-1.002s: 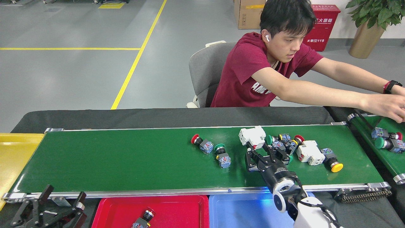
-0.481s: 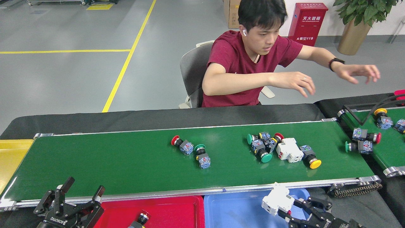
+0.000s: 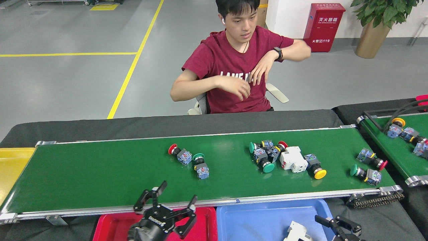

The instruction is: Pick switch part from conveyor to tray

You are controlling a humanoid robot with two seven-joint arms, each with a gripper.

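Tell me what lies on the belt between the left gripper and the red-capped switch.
Head view: only bare green conveyor and its near silver rail separate the left gripper from the red-capped switch. The green-capped switch sits just right of that line.

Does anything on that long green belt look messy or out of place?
Mostly the pile-up right of the middle of the belt: several push buttons and a white block lie jumbled, touching, tipped on their sides. The other buttons lie in loose pairs. Nothing looks broken or spilled.

White switch part (image 3: 297, 232) cut by bottom edge, right pincer (image 3: 339, 227) mostly out of frame
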